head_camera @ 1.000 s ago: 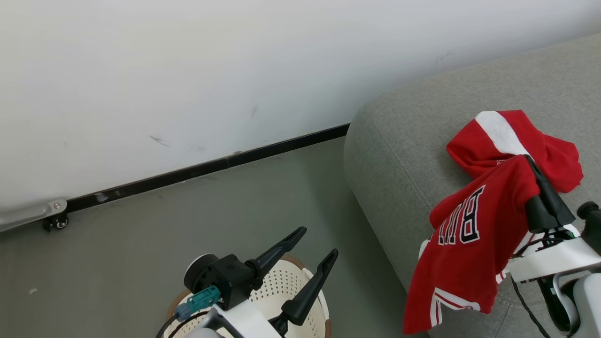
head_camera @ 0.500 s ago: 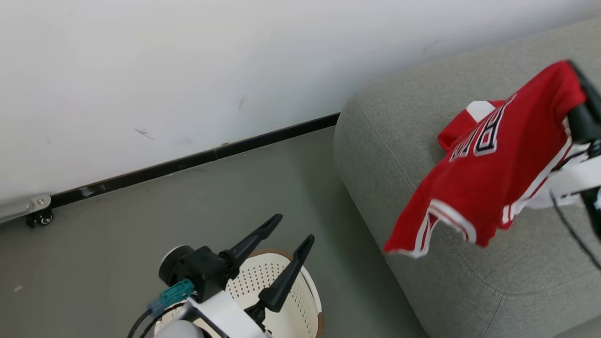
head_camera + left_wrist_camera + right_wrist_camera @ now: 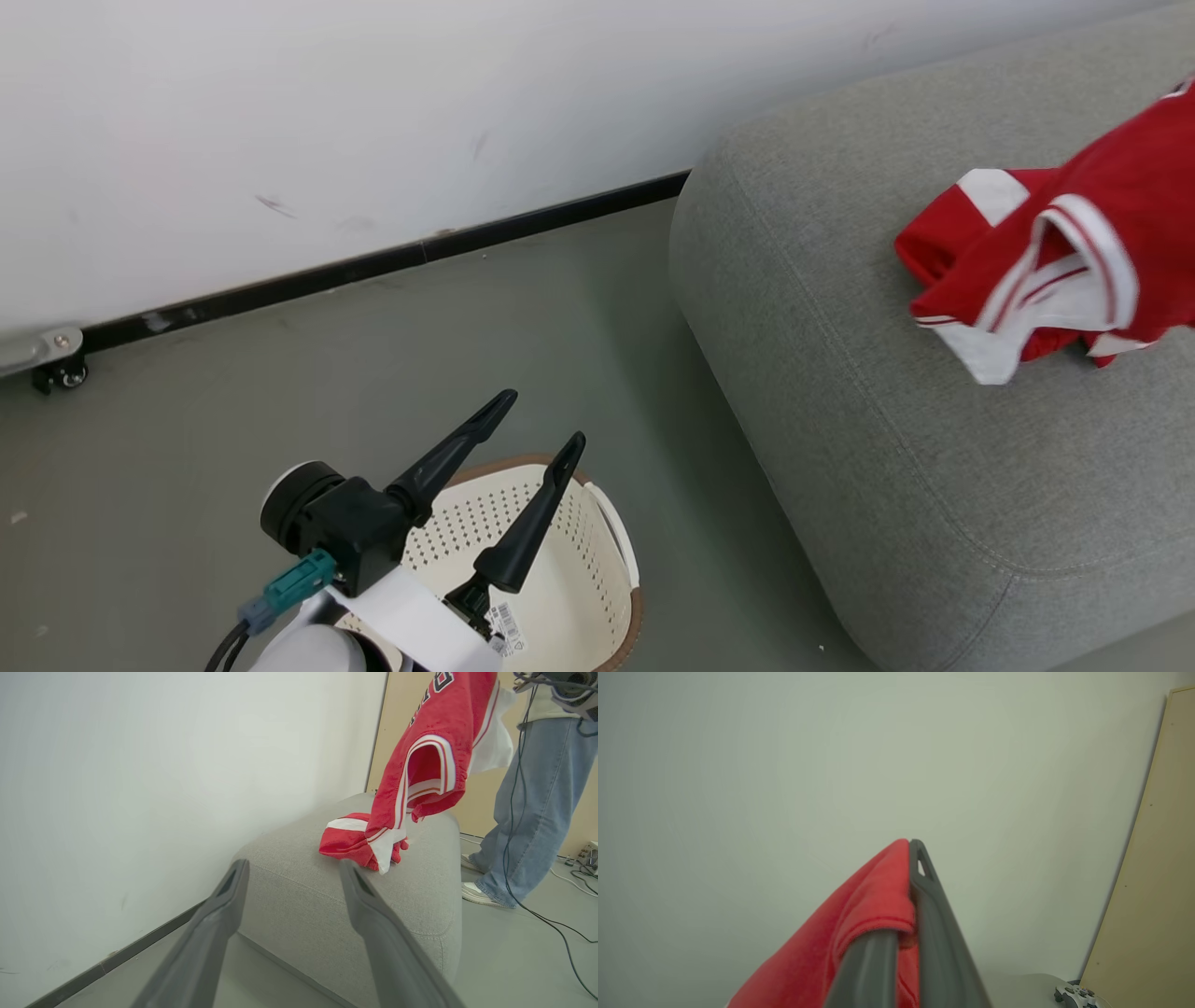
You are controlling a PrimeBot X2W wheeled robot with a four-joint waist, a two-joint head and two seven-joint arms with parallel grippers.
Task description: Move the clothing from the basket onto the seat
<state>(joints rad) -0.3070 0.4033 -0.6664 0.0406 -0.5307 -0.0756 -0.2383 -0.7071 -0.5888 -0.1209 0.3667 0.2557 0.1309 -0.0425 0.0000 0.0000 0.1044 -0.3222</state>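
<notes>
Head view has my left arm low over the basket, jaws spread wide and empty, fingers slanting up toward the seat. My right jaws are clamped tight on a red garment, held high above the seat, its lower corner hanging down by a second red garment lying on the cushion. A second ago the held garment drooped over the seat's front edge; now it is raised over the top.
</notes>
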